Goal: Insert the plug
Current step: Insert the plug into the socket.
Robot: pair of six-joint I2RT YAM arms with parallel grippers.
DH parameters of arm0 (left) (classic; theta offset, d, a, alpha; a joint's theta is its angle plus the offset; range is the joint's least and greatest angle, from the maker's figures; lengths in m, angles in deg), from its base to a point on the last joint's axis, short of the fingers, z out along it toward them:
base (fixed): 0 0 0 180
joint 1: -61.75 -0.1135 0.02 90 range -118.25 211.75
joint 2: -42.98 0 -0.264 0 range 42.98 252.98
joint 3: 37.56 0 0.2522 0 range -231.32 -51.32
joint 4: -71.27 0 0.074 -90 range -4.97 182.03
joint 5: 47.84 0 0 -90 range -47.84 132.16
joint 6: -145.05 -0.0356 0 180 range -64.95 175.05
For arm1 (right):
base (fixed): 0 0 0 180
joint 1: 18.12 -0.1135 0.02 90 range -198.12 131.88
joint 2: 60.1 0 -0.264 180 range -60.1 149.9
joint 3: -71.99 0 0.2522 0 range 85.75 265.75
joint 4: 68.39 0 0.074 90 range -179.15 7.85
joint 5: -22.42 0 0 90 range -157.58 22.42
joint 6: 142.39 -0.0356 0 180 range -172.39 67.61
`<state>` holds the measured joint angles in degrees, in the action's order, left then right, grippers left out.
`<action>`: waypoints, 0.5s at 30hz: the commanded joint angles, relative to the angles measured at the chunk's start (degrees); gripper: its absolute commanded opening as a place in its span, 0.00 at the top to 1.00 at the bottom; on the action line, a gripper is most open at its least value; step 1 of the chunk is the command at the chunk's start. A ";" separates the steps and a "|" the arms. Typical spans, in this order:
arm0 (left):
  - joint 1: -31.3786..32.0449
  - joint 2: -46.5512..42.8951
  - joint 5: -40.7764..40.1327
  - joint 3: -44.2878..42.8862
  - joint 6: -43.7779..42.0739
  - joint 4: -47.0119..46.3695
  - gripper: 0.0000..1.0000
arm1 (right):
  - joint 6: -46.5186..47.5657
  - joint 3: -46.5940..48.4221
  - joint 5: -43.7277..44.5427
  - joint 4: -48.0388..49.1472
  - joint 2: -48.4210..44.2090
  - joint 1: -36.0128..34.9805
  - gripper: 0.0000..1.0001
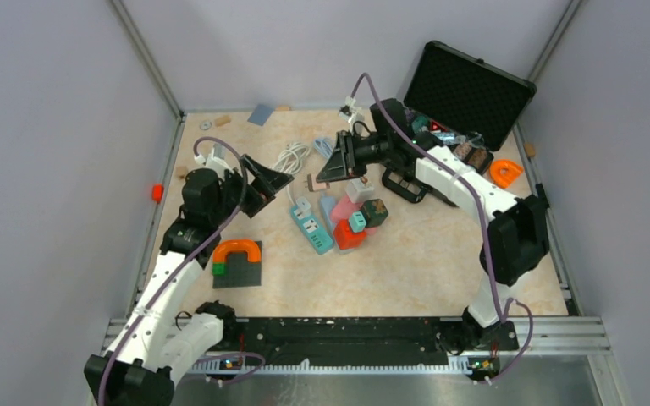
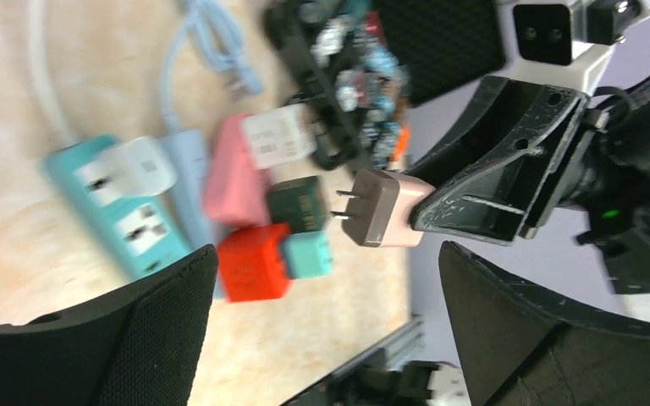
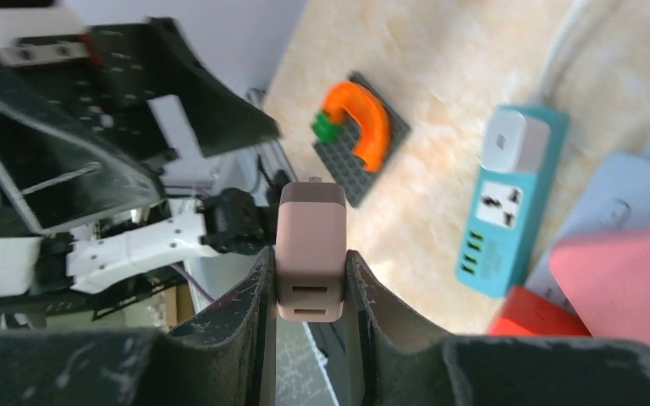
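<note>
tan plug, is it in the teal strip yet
No, the right gripper holds the tan plug mid-air, off the teal strip.

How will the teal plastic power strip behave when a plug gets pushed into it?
Likely to slide: the teal plastic power strip lies loose on the smooth tabletop. Its low, boxy body looks rigid, so it probably won't flex or tip.

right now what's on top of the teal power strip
A white adapter sits plugged into one end of the teal power strip; the socket beside it is bare. Its prongs and the socket beneath it are covered.
</note>
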<state>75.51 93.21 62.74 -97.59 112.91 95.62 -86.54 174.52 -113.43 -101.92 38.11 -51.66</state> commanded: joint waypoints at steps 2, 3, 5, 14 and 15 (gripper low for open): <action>-2.94 -0.60 -5.76 -1.94 -14.45 18.93 0.01 | 11.22 5.84 3.66 -19.05 6.56 -0.45 1.00; -3.15 -0.23 -6.98 -2.59 -16.07 21.30 0.01 | 12.83 7.26 4.25 -21.89 7.84 -0.47 1.00; -3.42 0.97 -10.28 -4.06 -18.69 25.75 0.01 | 15.80 10.45 5.93 -27.15 10.28 -0.67 1.00; -4.08 7.84 -18.77 -10.30 -24.92 37.27 0.01 | 21.30 18.73 9.64 -38.31 17.70 -2.75 1.00; -4.09 8.45 -19.17 -10.82 -25.37 37.71 0.01 | 22.04 19.61 10.22 -39.43 18.46 -3.37 1.00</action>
<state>71.82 99.95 47.88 -104.62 92.13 128.63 -68.68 188.97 -104.90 -135.05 54.40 -52.27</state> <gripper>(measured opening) 0.986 0.252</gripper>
